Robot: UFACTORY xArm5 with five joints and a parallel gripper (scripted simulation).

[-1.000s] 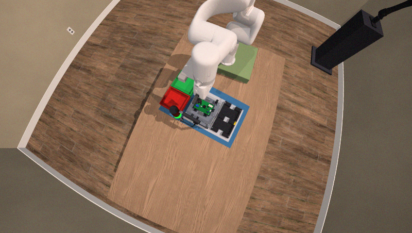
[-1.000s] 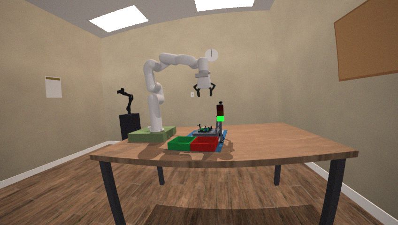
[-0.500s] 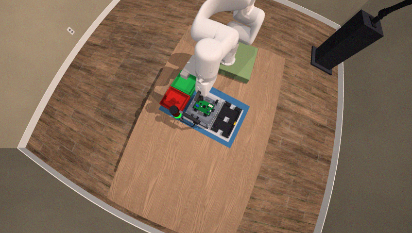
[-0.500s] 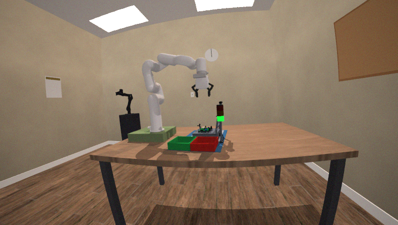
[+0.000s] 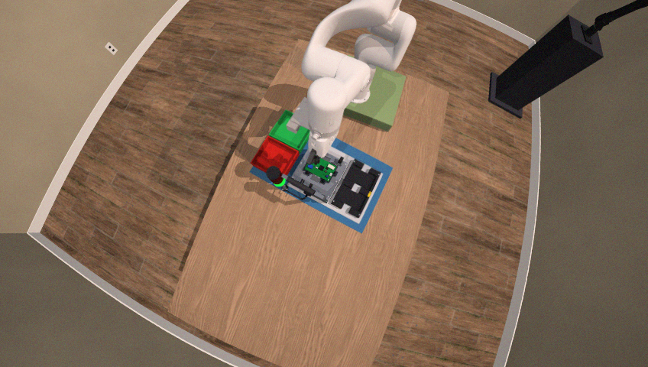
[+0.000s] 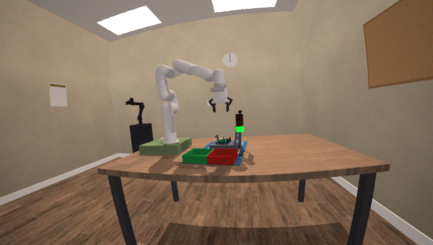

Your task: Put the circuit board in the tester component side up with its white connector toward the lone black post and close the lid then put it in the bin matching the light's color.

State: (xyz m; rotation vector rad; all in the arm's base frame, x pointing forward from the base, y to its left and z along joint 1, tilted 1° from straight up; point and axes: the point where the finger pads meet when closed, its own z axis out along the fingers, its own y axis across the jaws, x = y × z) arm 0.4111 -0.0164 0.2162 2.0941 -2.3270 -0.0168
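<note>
The green circuit board (image 5: pixel 323 168) lies in the grey tester (image 5: pixel 318 177) on the blue mat, uncovered as seen from above; in the side view it shows only as small parts (image 6: pixel 223 140). The signal light (image 6: pixel 239 128) glows green on its post (image 5: pixel 276 175) at the tester's corner. The green bin (image 5: pixel 288 131) (image 6: pixel 196 155) and the red bin (image 5: pixel 273 156) (image 6: pixel 221 155) stand side by side next to the tester. My gripper (image 6: pixel 220 108) is open and empty, high above the tester. In the top view my wrist hides the fingers.
A black panel (image 5: pixel 357 186) lies flat beside the tester on the mat; I cannot tell whether it is the tray or the lid. My arm's green base block (image 5: pixel 374 102) is behind the mat. A black stand (image 6: pixel 140 133) is on the floor off the table.
</note>
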